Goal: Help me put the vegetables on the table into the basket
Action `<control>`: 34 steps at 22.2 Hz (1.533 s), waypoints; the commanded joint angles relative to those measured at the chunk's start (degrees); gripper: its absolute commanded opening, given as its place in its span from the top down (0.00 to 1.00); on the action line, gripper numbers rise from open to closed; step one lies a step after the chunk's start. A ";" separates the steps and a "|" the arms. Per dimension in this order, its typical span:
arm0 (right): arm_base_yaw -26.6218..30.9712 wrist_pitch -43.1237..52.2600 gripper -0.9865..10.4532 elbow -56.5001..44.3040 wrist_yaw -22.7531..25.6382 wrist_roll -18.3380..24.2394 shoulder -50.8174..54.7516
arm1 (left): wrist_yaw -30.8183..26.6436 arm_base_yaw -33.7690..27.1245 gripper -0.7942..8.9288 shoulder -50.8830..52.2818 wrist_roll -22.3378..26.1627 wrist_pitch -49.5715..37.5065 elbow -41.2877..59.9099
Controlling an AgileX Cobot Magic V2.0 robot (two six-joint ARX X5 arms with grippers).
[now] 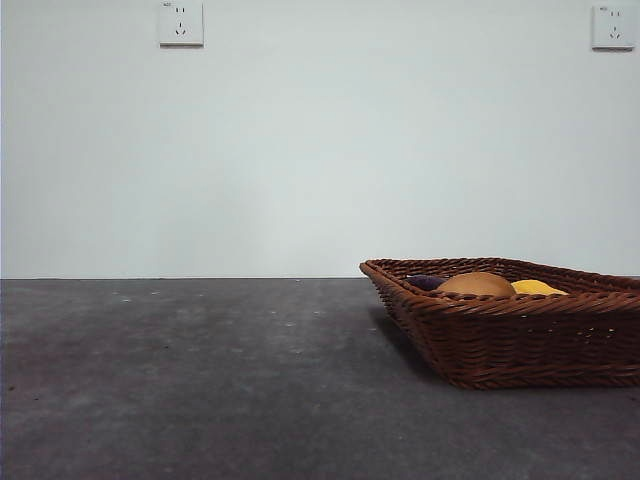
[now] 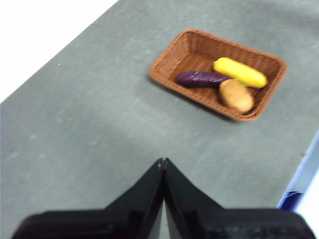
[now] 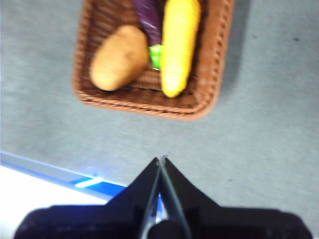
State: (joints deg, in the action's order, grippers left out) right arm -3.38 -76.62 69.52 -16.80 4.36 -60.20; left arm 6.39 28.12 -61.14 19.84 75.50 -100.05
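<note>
Fingers first, and in the front view none show: neither arm reaches into the picture. The basket (image 1: 520, 320) sits on the table (image 1: 200, 380) at the right side, and over its braided rim peek the tops of the potato (image 1: 477, 284), the yellow vegetable (image 1: 537, 288) and a dark sliver of the eggplant (image 1: 427, 282). No vegetable lies on the bare table here, so the task looks finished, and little can go wrong unless an arm swings low and knocks the basket.

From the left wrist, the left gripper (image 2: 163, 162) has its fingers pressed together at the tips, holding nothing, well apart from the basket (image 2: 164, 62). Inside lie the eggplant (image 2: 199, 78), the yellow vegetable (image 2: 240, 72) and the potato (image 2: 236, 95), the potato close to one long wall. A jolt to that shallow, flared side could, I judge, roll the potato out.

From the right wrist, the right gripper (image 3: 162, 160) is likewise closed and empty, hovering over bare table near the basket's short end (image 3: 144, 107). The potato (image 3: 119, 58), the eggplant (image 3: 148, 22) with its green stem, and the yellow vegetable (image 3: 178, 45) lie side by side. This arm is the nearer one, and the table's edge is close by; a careless sweep could push the basket towards it.
</note>
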 commanded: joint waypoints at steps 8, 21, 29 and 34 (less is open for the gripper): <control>-0.02 1.81 0.91 -0.24 4.04 0.42 -4.61 | -1.09 -0.20 0.92 3.08 -5.70 -7.93 0.11; -0.02 22.97 0.91 -0.24 4.87 0.42 -4.81 | 6.86 -19.61 0.92 29.48 -1.31 -51.98 37.16; -0.02 29.79 0.91 -0.24 4.90 0.42 -4.81 | 7.50 -21.62 0.92 43.95 -8.13 -69.88 71.63; -0.02 30.25 0.91 -0.24 4.87 0.42 -4.81 | 6.47 -21.62 0.92 48.46 -10.88 -73.81 83.23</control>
State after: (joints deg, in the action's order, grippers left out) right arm -3.36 -46.65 69.52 -11.97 4.38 -64.77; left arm 13.06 6.74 -13.30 11.00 3.20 -18.63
